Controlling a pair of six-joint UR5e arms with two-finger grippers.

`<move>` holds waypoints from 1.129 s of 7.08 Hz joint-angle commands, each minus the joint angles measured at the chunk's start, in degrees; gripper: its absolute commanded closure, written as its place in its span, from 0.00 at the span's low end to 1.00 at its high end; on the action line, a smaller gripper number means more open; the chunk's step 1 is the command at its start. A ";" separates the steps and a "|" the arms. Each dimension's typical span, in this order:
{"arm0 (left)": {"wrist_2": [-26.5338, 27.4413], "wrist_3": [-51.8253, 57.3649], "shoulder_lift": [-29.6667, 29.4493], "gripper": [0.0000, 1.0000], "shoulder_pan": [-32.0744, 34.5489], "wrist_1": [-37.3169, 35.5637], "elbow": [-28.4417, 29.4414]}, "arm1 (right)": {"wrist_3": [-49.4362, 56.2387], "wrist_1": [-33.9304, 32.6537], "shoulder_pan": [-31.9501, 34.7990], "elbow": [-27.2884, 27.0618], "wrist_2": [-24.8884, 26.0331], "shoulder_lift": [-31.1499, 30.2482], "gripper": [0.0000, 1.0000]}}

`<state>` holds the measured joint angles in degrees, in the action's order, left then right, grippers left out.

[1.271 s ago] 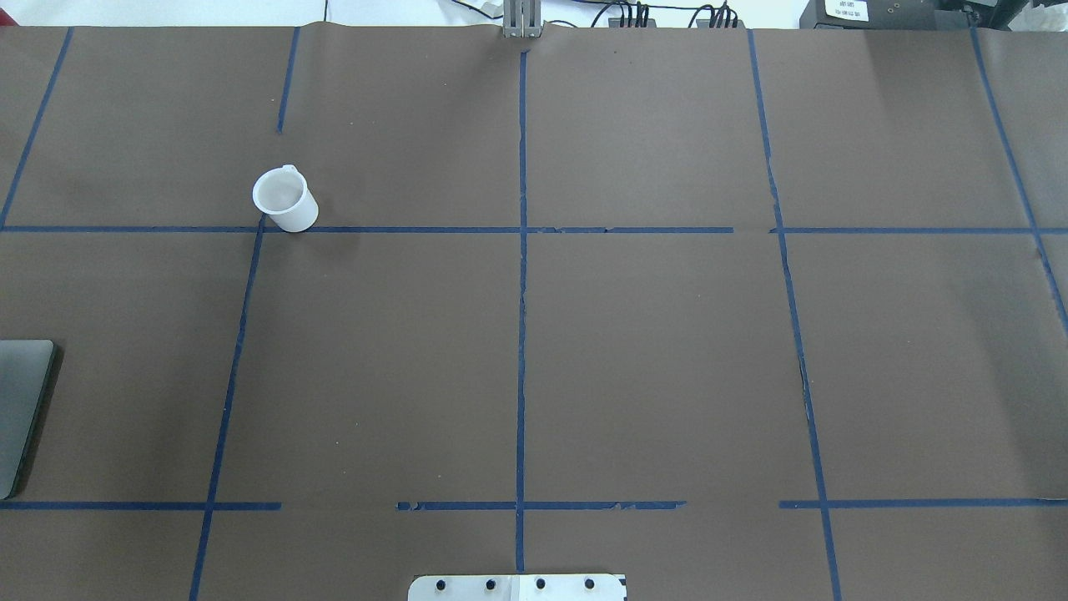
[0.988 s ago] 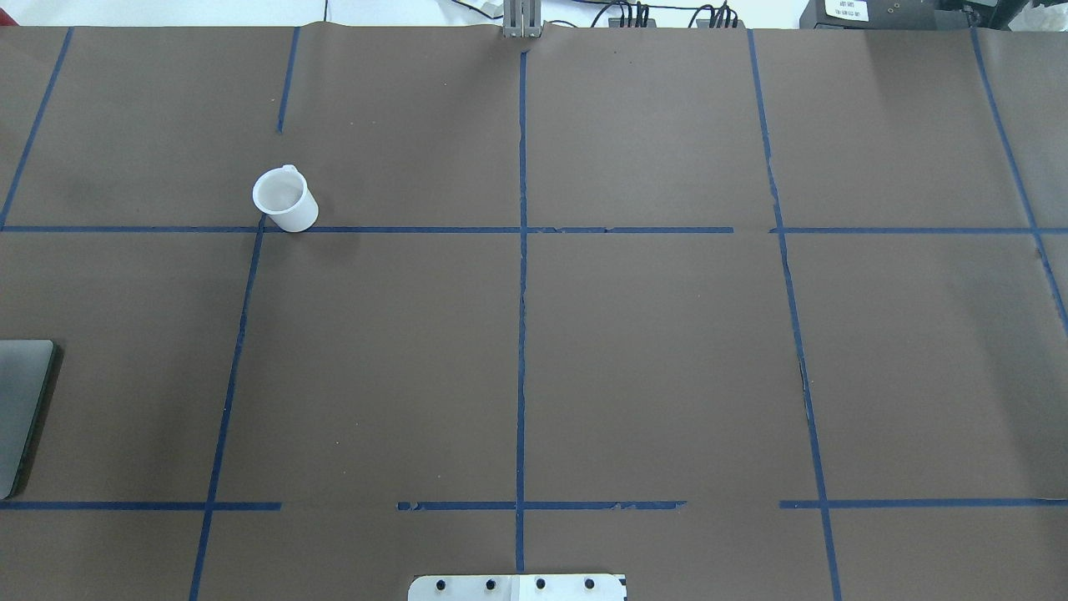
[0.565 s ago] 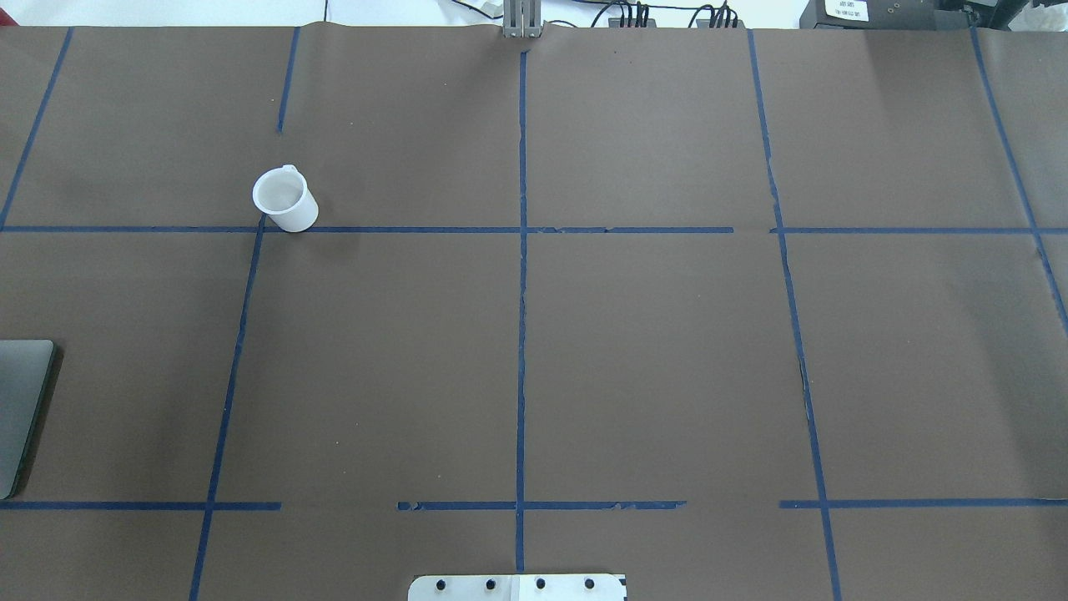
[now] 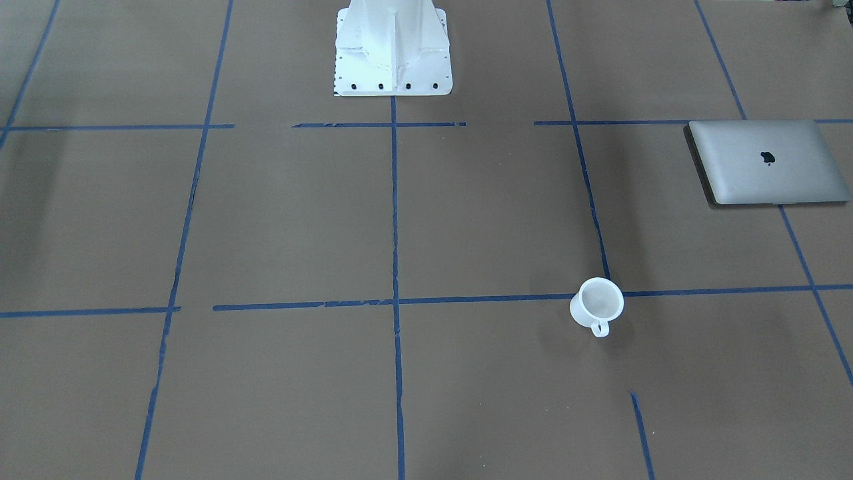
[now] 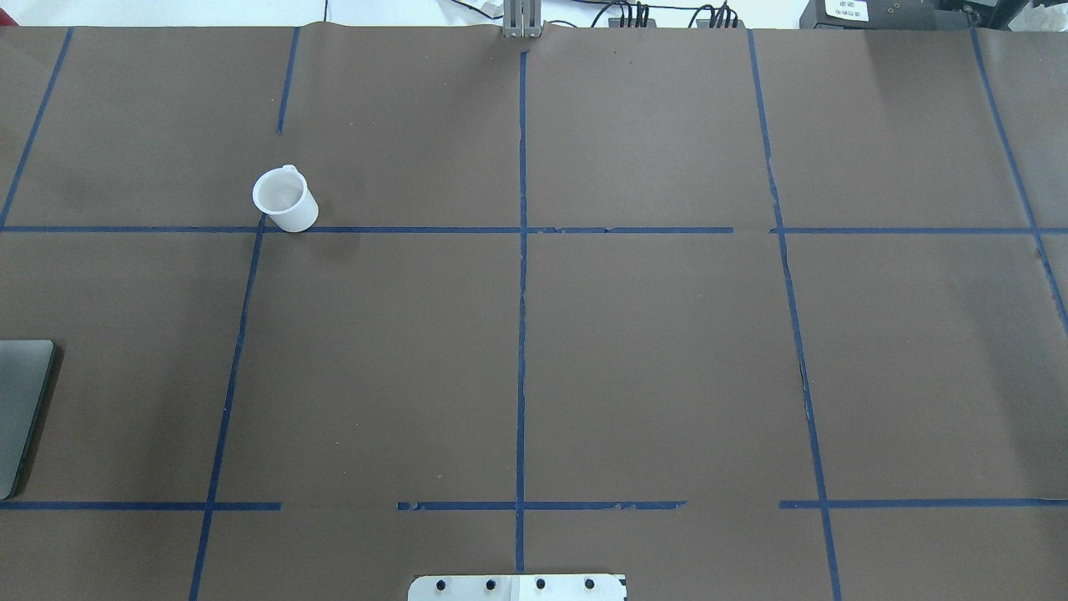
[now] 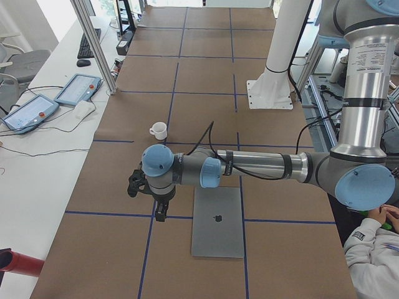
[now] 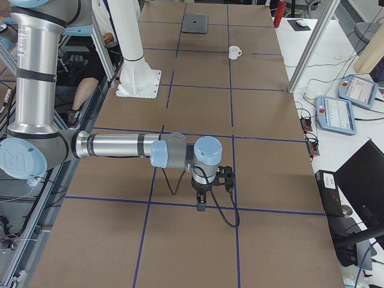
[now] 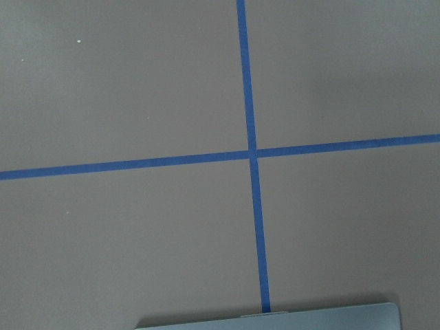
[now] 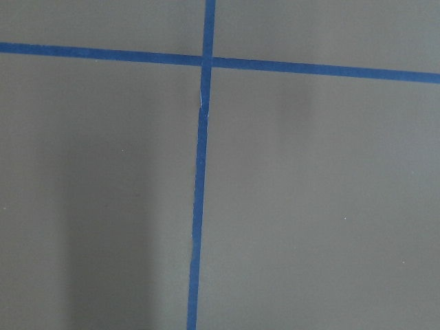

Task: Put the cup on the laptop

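Going from left to right in the overhead view, the laptop (image 5: 21, 409) comes first. Only a thin slice of it shows at the left edge. It lies flat and shut on the brown table (image 5: 667, 351). Next comes the cup (image 5: 284, 199). It stands upright where 2 blue tape lines (image 5: 521, 292) cross, well apart from the laptop and farther from the robot. The right half shows only paper and tape.

No arm shows from overhead. The left side view shows the left gripper (image 6: 161, 215) hanging over the table near the laptop, pointing down. The right side view shows the right gripper (image 7: 201, 205) high over a tape line, far from both things. I cannot tell if either claw is wide or narrow. The cup is in neither one.

What could go wrong? The cup looks small and light, so a finger that bumps its rim on the way down could knock it over. A grab across the little handle could make it twist. The laptop lid looks smooth, so a cup set down crooked could slide or tip.

The front view shows the whole laptop with its dark logo (image 4: 768, 158), and the cup's handle pointing away from the robot. The left wrist view shows just 1 edge of the laptop and no cup. The right wrist view shows only tape and paper.
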<state>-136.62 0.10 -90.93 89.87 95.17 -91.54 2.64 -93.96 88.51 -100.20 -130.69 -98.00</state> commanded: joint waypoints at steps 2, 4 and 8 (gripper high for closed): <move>-2.16 -23.99 -4.31 0.00 -9.24 12.72 0.65 | 0.00 0.01 0.00 0.00 0.00 0.00 0.00; -0.59 -41.07 -15.54 0.00 -22.13 12.06 2.93 | 0.00 -0.08 0.00 0.00 0.00 0.00 0.00; 8.79 -55.03 -36.38 0.00 -30.37 12.84 23.20 | 0.00 0.01 0.00 0.00 0.00 0.09 0.00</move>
<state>-131.18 -53.38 -122.20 60.87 107.79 -74.29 2.64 -93.97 88.51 -100.19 -130.69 -97.92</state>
